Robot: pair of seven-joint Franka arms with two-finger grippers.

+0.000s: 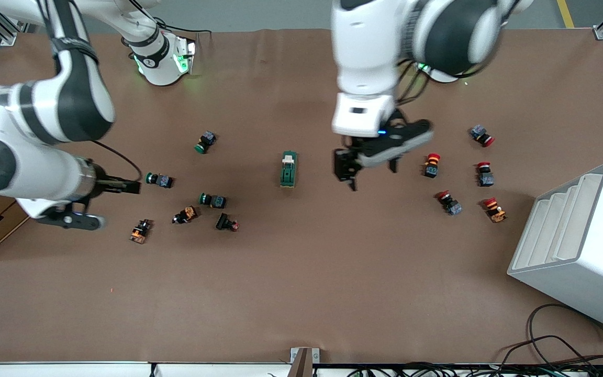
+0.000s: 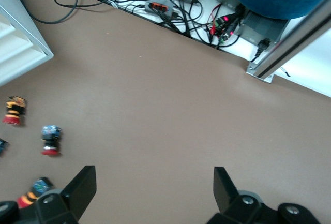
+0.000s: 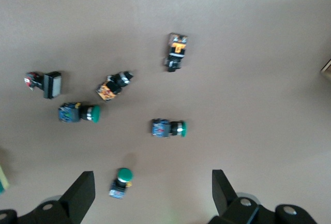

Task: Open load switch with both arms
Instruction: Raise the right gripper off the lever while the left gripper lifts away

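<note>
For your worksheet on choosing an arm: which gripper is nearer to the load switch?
Left. The left gripper, open, hangs high above the table, off to the side of the load switch, toward the left arm's end. The right gripper, open, is well off, over the green-capped push buttons.

Load switch (image 1: 288,168) mid-table, between push buttons (image 1: 186,183) and more push buttons (image 1: 464,173).
</note>
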